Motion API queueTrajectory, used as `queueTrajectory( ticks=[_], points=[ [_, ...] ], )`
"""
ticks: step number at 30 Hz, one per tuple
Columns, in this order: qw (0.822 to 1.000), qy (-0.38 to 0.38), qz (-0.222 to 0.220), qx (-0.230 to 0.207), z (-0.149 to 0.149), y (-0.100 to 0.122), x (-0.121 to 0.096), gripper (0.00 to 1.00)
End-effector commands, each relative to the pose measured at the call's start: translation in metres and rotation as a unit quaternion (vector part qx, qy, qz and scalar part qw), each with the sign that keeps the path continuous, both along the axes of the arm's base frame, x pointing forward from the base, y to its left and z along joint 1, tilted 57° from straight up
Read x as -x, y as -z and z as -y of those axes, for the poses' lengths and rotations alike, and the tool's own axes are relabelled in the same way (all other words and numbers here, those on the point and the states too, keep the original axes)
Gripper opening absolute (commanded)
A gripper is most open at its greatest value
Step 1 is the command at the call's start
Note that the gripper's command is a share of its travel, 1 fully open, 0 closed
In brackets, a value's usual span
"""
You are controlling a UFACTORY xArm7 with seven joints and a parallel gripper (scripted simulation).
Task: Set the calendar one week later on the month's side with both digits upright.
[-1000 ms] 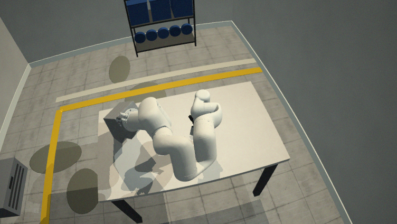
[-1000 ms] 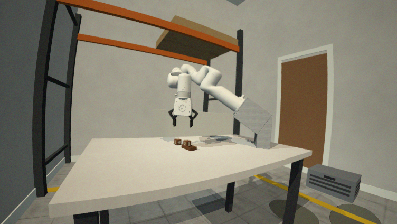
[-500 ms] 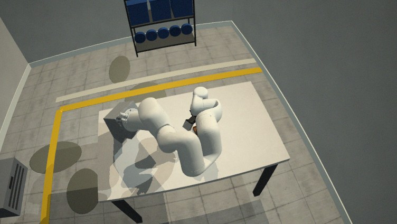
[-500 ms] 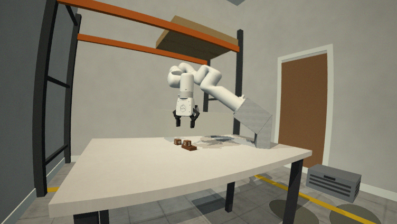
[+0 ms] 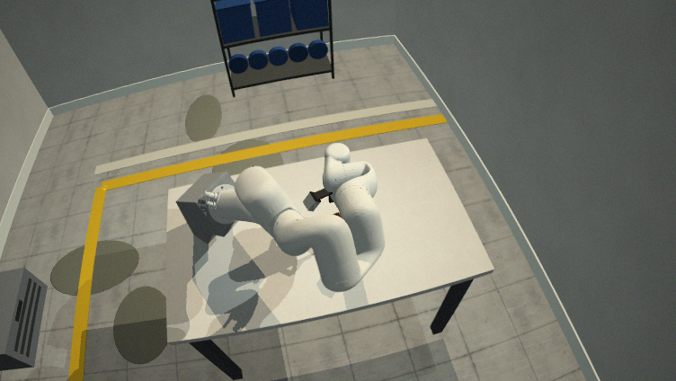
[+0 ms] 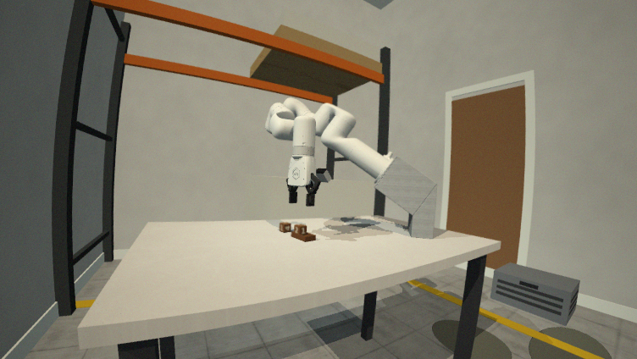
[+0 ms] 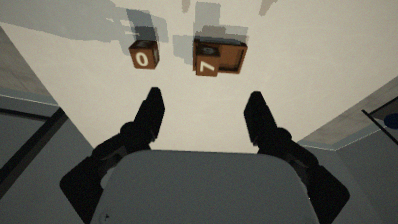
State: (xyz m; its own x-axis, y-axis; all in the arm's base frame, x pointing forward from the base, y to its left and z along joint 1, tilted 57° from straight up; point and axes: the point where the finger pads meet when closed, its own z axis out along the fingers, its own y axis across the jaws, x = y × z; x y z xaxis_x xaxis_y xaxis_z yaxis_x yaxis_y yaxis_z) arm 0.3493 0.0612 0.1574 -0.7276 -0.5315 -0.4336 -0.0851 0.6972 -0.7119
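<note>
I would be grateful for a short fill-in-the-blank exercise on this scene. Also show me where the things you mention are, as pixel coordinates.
The cube outside the tray (image 6: pixel 308 238) (image 7: pixel 231 58) shows the digit ____ to the wrist view.
The other cube (image 6: pixel 300 229) (image 7: pixel 206 65) shows that view the digit ____.
The gripper (image 6: pixel 301 199) (image 7: pixel 205 100) is ____, holding nothing.
The door (image 6: pixel 486 178) in the exterior view is coloured ____.

Missing words: 0; 7; open; brown.

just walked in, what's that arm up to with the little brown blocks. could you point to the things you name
The white arm (image 5: pixel 361 208) (image 6: pixel 304 134) is handling nothing right now: its fingers (image 6: pixel 301 199) are open above the table. One number cube (image 6: pixel 300 229) (image 7: pixel 207 65) is in the small tray (image 6: pixel 305 238) (image 7: pixel 231 56), and the other cube (image 6: pixel 285 227) (image 7: pixel 143 57) sits on the table outside it. The calendar isn't set yet; both cubes belong in the tray.
</note>
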Motion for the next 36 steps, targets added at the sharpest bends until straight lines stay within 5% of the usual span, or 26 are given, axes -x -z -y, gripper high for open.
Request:
queueTrajectory(
  ticks=[1, 2, 36],
  points=[
    [1.000, 0.010, 0.013, -0.009, -0.0023, 0.0012, 0.0000, 1.00],
    [1.000, 0.010, 0.013, -0.009, -0.0023, 0.0012, 0.0000, 0.49],
    [1.000, 0.010, 0.013, -0.009, -0.0023, 0.0012, 0.0000, 0.49]
  ],
)
